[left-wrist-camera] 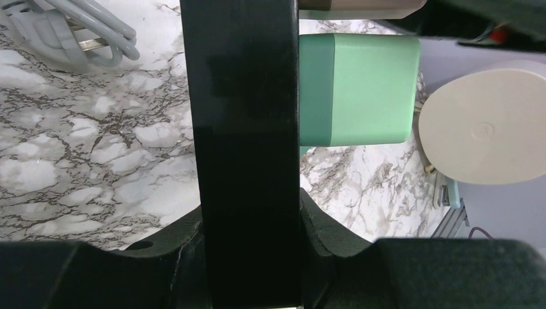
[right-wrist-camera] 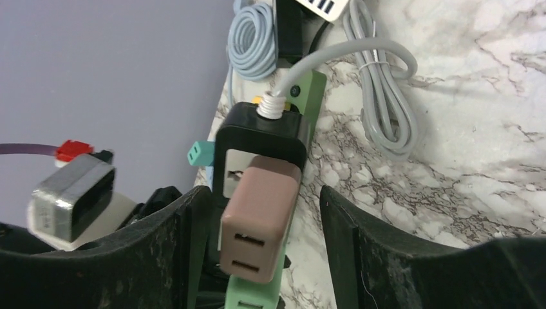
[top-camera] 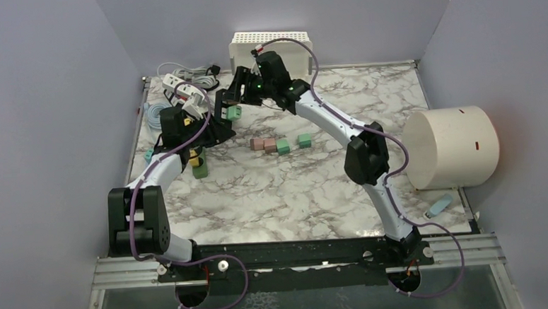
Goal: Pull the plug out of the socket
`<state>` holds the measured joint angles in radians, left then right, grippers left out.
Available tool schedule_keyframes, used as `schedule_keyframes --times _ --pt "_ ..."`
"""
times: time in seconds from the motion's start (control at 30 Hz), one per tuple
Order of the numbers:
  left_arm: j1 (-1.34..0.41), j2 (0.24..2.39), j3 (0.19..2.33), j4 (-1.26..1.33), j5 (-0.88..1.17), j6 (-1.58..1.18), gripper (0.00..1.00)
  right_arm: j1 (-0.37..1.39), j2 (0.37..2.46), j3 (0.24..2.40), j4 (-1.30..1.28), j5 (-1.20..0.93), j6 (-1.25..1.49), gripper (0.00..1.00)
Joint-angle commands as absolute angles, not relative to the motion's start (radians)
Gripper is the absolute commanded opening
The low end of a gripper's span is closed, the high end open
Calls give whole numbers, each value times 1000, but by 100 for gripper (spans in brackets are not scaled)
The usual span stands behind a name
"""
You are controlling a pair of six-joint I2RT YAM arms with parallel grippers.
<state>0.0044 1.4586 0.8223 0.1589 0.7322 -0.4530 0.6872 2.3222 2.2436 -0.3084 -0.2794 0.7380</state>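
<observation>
The right claw [right-wrist-camera: 263, 196] stands open, its black fingers spread on either side of the mauve rectangular plastic plug [right-wrist-camera: 257, 212] without pressing on it. The plug sits on the face of the black plastic socket block [right-wrist-camera: 257, 132], slightly tilted. The left claw [left-wrist-camera: 250, 215] is clamped on that black block, with a mint-green plastic block [left-wrist-camera: 354, 90] just beside it. Farther out, a coiled grey cable [right-wrist-camera: 380, 96] lies on the white marble-patterned table [right-wrist-camera: 463, 129].

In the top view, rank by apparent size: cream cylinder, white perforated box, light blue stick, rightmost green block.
1. cream cylinder
2. white perforated box
3. light blue stick and rightmost green block look about alike; unranked.
</observation>
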Motion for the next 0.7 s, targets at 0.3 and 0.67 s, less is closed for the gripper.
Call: schedule_keyframes --times 0.3,0.67 --pt "0 1407 822 265 739 -439 0 699 2331 2239 -347 -235 693 31" --pt "3 1379 815 104 379 -463 0 699 2207 2151 -312 -237 678 1"
